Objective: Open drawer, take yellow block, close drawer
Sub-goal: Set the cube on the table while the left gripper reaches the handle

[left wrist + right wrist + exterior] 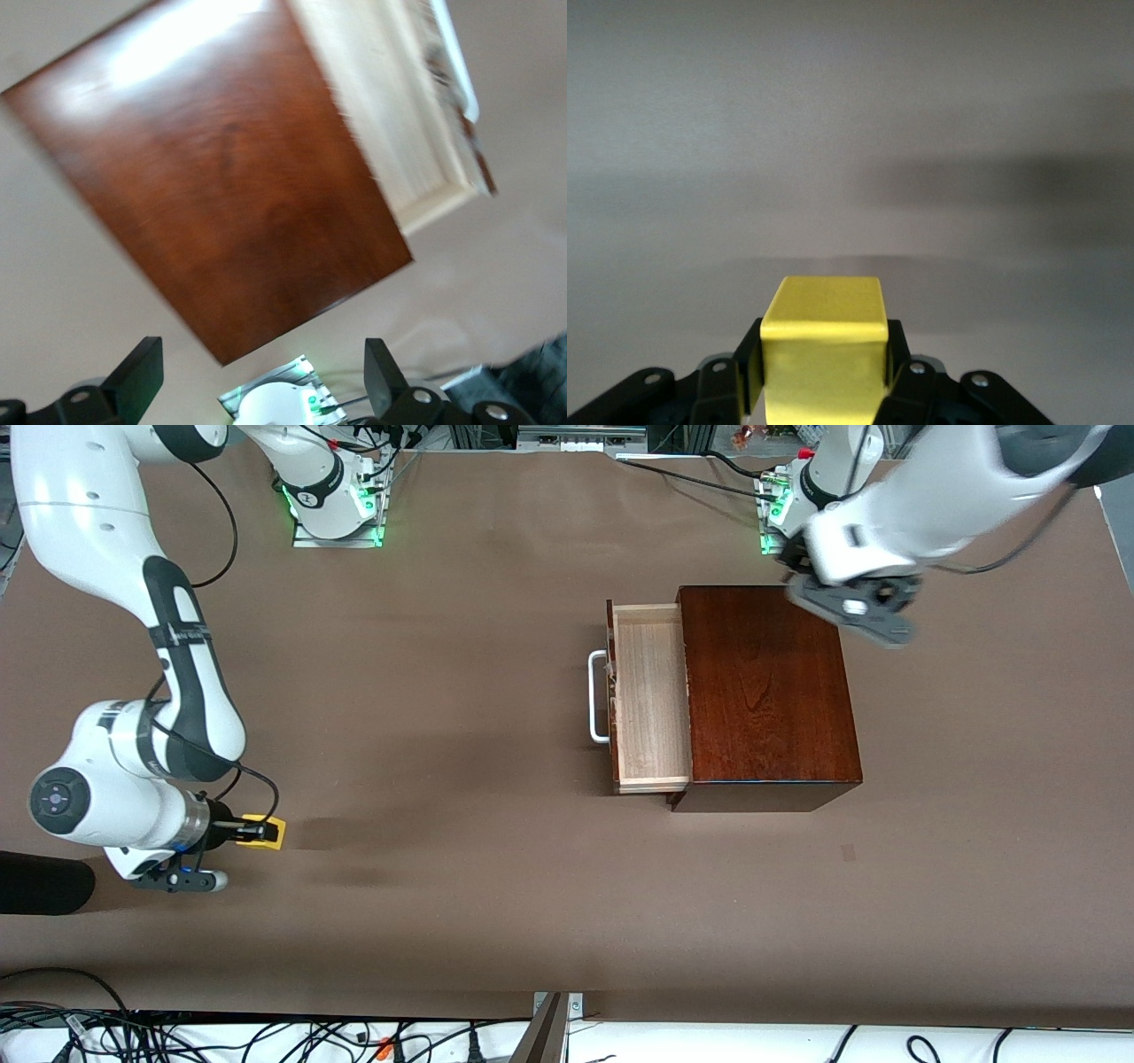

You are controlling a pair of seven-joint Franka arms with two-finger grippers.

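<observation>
Yellow cube in the right gripper's grasp, drawer standing open

The right gripper (266, 832), low over the brown table (443, 779) at the right arm's end, clamps the small bright yellow block (263, 833) between its fingers (749, 372). The pale-wood drawer (651, 695) with its white U-shaped bar handle (595, 695) stands pulled out of the glossy reddish-brown wooden box (766, 691). The left gripper (261, 376) hangs above the box's corner, fingers (142, 372) spread apart, holding nothing.
</observation>
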